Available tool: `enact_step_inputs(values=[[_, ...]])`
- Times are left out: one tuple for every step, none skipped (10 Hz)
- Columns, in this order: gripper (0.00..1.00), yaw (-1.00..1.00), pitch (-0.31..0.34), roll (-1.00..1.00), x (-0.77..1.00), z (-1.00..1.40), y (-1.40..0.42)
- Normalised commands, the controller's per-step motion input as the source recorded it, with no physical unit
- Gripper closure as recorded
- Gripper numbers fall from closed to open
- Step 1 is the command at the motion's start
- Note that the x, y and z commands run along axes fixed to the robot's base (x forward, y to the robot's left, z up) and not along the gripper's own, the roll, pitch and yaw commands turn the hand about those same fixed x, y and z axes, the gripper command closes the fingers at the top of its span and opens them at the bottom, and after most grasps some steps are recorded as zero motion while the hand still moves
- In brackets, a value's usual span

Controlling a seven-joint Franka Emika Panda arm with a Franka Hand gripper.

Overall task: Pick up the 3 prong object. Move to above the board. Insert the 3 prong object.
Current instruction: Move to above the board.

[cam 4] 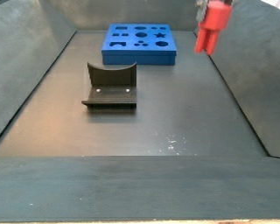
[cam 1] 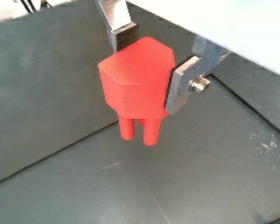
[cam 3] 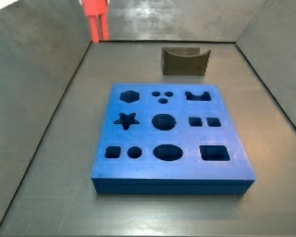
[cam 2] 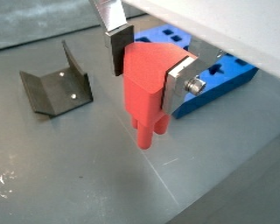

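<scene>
My gripper (cam 1: 152,63) is shut on the 3 prong object (cam 1: 134,83), a red-orange peg with a blocky top and thin prongs pointing down. It also shows in a wrist view (cam 2: 147,87) and hangs above the grey floor in both side views (cam 3: 96,18) (cam 4: 210,28). The gripper body is out of frame in both side views. The board (cam 3: 169,137), a flat blue block with dark shaped holes, lies on the floor apart from the peg. It also shows in a side view (cam 4: 140,44) and behind the gripper (cam 2: 143,66) in a wrist view (cam 2: 213,79).
A dark olive U-shaped block (cam 3: 185,61) stands beyond the board, also seen in a side view (cam 4: 111,87) and a wrist view (cam 2: 55,83). Grey tray walls (cam 3: 52,83) slope up on the sides.
</scene>
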Motion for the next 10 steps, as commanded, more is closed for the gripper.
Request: enact_step_inputs(values=[[1.0,-0.02,0.038,-0.14,-0.03,1.0,-0.05],[1.0,-0.02,0.042,-0.14,-0.03,1.0,-0.05],[1.0,-0.02,0.047,-0.13,-0.02,1.0,-0.05],[1.0,-0.02,0.049,-0.13,-0.02,1.0,-0.04],[1.0,-0.02,0.048,-0.13,-0.02,1.0,-0.04],[1.0,-0.02,0.048,-0.12,-0.02,1.0,-0.03],[1.0,-0.02,0.049,-0.12,-0.01,1.0,-0.02],[1.0,-0.02,0.053,-0.11,-0.01,0.81,-0.01],[1.0,-0.01,0.055,-0.11,0.0,0.67,0.0],[1.0,-0.01,0.058,-0.11,0.0,0.58,0.0]])
